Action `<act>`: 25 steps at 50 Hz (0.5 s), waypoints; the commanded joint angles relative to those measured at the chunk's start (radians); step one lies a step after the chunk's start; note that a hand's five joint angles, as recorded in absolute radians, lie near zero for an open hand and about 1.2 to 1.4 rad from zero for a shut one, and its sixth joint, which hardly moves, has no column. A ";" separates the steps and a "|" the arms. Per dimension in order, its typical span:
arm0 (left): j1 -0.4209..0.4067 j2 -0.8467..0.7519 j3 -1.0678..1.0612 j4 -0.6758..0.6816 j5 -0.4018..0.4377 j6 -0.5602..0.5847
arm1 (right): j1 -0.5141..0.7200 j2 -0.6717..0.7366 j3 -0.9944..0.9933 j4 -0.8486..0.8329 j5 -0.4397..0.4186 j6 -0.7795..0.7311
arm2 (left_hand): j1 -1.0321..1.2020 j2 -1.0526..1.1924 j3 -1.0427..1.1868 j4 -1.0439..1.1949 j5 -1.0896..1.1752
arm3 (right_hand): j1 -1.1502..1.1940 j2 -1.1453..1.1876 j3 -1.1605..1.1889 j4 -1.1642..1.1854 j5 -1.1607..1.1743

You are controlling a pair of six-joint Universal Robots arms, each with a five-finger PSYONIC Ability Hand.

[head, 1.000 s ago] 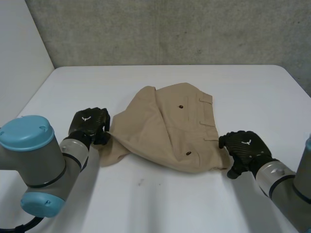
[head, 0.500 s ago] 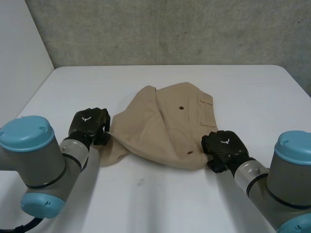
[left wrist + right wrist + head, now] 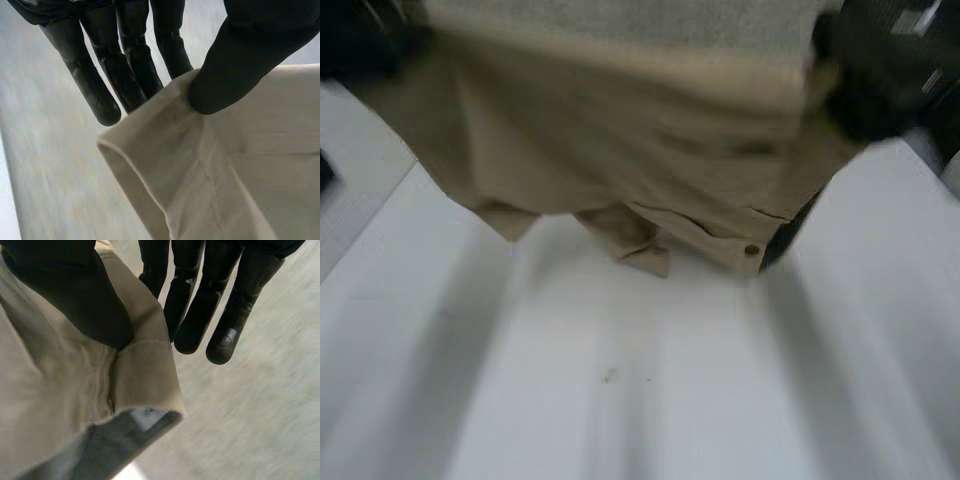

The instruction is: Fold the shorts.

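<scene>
The left hand (image 3: 250,50) pinches an edge of the beige cloth shorts (image 3: 620,150) between its thumb and straight fingers, at about ten o'clock of the garment in the head view. The shorts hang spread in the air between the two hands, above the white bench (image 3: 620,400), and their loose parts dangle toward six o'clock. The right hand (image 3: 65,290) pinches the opposite edge in the same way, at about two o'clock. I judge that no fold is made yet. The shorts must first be laid flat and then folded.

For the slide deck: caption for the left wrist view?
Left hand pinches an edge of the tan shorts between thumb and fingers.
</scene>
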 commanded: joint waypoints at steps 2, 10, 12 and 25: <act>0.003 0.108 0.122 -0.047 0.041 -0.005 | 0.000 -0.038 -0.210 0.116 0.003 0.002 | 0.258 0.197 0.203 0.193 0.252 | 0.432 0.215 0.213 0.204 0.233; 0.001 -0.008 0.081 -0.050 0.041 -0.005 | 0.003 0.029 -0.181 0.174 0.000 -0.003 | 0.258 0.197 0.203 0.193 0.252 | 0.432 0.215 0.213 0.204 0.233; 0.001 -0.056 0.062 -0.049 0.039 -0.005 | 0.006 0.075 -0.159 0.176 -0.002 -0.007 | 0.258 0.197 0.203 0.193 0.252 | 0.432 0.215 0.213 0.204 0.233; -0.002 -0.660 0.114 0.109 0.032 0.047 | 0.037 0.523 -0.131 -0.017 0.021 -0.010 | 0.258 0.197 0.203 0.193 0.252 | 0.432 0.215 0.213 0.204 0.233</act>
